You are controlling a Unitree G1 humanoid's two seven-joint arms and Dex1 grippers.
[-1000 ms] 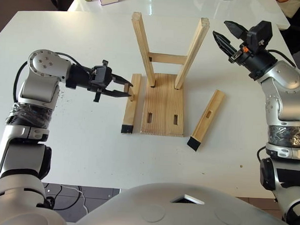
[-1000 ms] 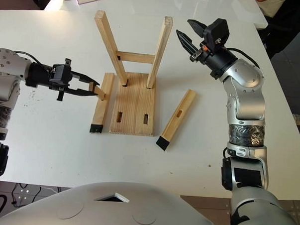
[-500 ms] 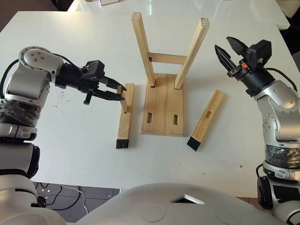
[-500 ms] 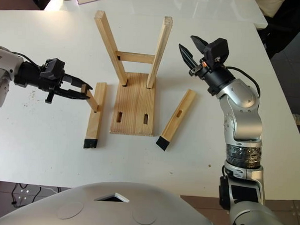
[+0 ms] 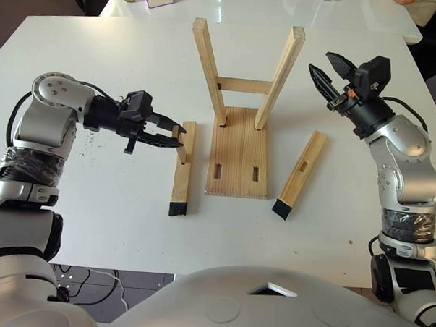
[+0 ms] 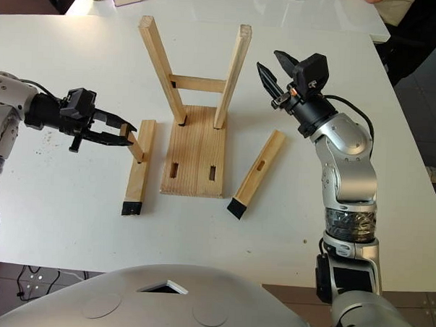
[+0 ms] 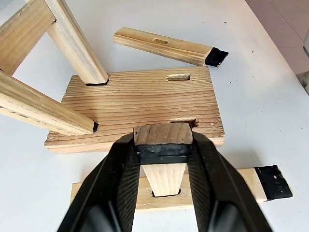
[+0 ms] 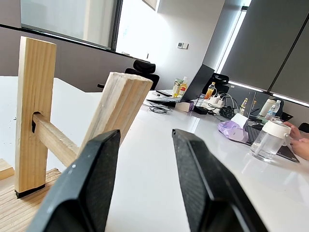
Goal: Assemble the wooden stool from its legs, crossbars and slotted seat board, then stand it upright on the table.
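Your left gripper (image 5: 179,133) sits left of centre in the head view, its two fingers (image 7: 126,162) closed tight on the upper end of a short crossbar (image 7: 163,153). The lower end of that crossbar stands in the slot of a loose leg (image 5: 181,170), which lies flat on the white counter (image 5: 94,187) just beside the left edge of the seat board (image 5: 237,153); you can see the leg's black-capped end pointing toward the bottom of the frame. The seat board lies flat at mid-frame with two legs already standing in its far slots, the left one (image 5: 209,72) and the right one (image 5: 280,76) both tilted, their tops leaning apart toward the upper part of the picture, joined by a fitted crossbar (image 5: 243,85). The board's two near slots (image 5: 218,171) are open. A second loose leg (image 5: 299,174), also black-tipped, lies on the counter to the right of the board, apart from it and angled. Your right gripper (image 5: 322,61) hangs in the air at the upper right, close to the top of the right standing leg without touching it, fingers spread wide and holding nothing.
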